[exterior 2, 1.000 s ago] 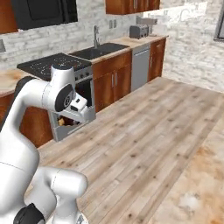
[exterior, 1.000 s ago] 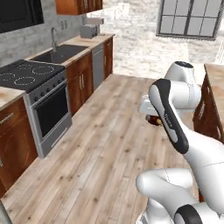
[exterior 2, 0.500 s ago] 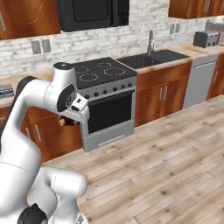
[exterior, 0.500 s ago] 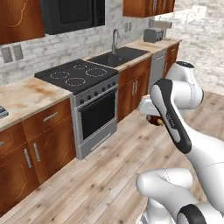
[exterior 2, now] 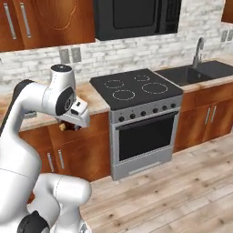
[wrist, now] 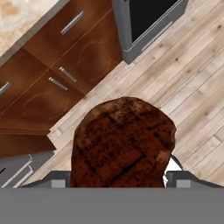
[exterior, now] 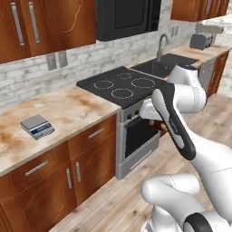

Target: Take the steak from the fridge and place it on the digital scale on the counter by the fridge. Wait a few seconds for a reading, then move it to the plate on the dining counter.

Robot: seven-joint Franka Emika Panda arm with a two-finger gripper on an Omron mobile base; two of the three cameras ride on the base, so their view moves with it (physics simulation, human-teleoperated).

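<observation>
The steak point(wrist: 122, 144), a dark red-brown lump with char marks, sits between my gripper's fingers and hangs above the wooden floor in front of the drawer fronts. My gripper point(exterior: 158, 126) is shut on it at about counter height, in front of the oven; from the right it shows as gripper point(exterior 2: 68, 126) with the steak point(exterior 2: 63, 127) under the hand. The digital scale point(exterior: 37, 126) lies on the counter point(exterior: 79, 108), well to the left of the gripper. The fridge's lower front shows at the lower left of the hand view; the plate and the dining counter are out of view.
A black cooktop with oven point(exterior: 124, 86) stands right of the counter, with a sink point(exterior: 158, 65) and a toaster point(exterior: 201, 41) further along. A microwave point(exterior: 127, 16) and wooden wall cabinets point(exterior: 45, 22) hang above. Plank floor point(exterior 2: 173, 191) lies open in front.
The whole picture has swept sideways, so the base has turned along the kitchen wall. The counter with the scale has come into view. The arm has kept its pose with the steak.
</observation>
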